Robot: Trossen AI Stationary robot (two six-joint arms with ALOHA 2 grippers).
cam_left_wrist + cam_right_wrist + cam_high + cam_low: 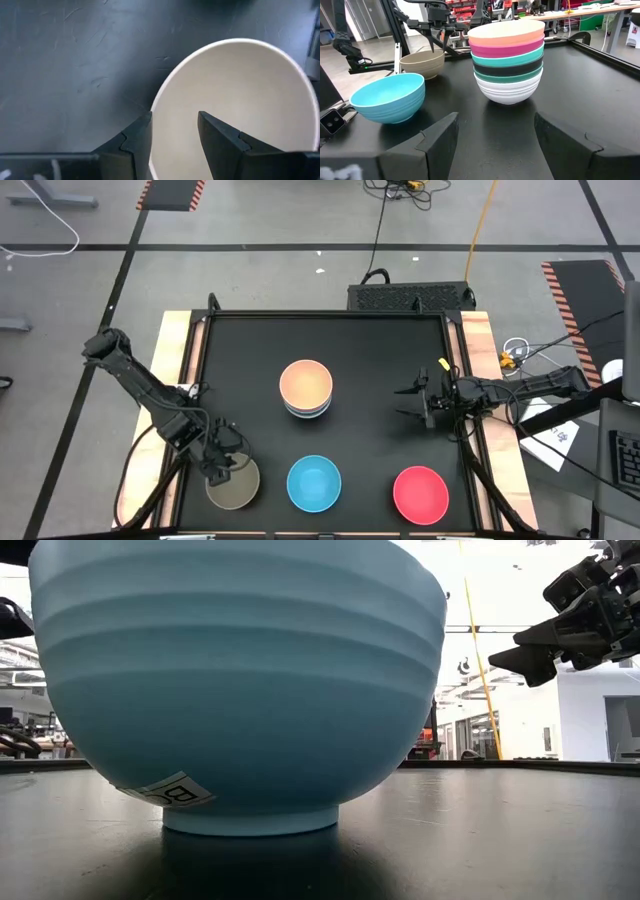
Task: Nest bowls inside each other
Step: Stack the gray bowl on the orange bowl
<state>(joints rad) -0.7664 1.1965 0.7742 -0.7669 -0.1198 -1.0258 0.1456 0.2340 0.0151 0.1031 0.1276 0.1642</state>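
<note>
A stack of nested bowls (305, 387) stands mid-table with the peach-orange one on top; the right wrist view shows magenta, teal, a dark one and white beneath it (509, 55). The olive-brown bowl (236, 486), the light blue bowl (314, 483) and the red bowl (420, 493) stand singly along the near edge. My left gripper (174, 116) is open above the olive-brown bowl (240, 95), astride its rim. My right gripper (410, 402) hovers open to the right of the stack, pointing at it. My left gripper comes at the olive-brown bowl from above, pointing down, with one finger (220, 140) inside the bowl and the other finger (132, 142) outside it, the rim (156, 100) between them. Whether either finger touches the rim I cannot tell. The bowl stands on the table.
The black mat (250, 350) has wooden strips along its left and right sides. Bare mat lies around the stack and toward the far edge. In the low view the light blue bowl (240, 680) fills most of the picture.
</note>
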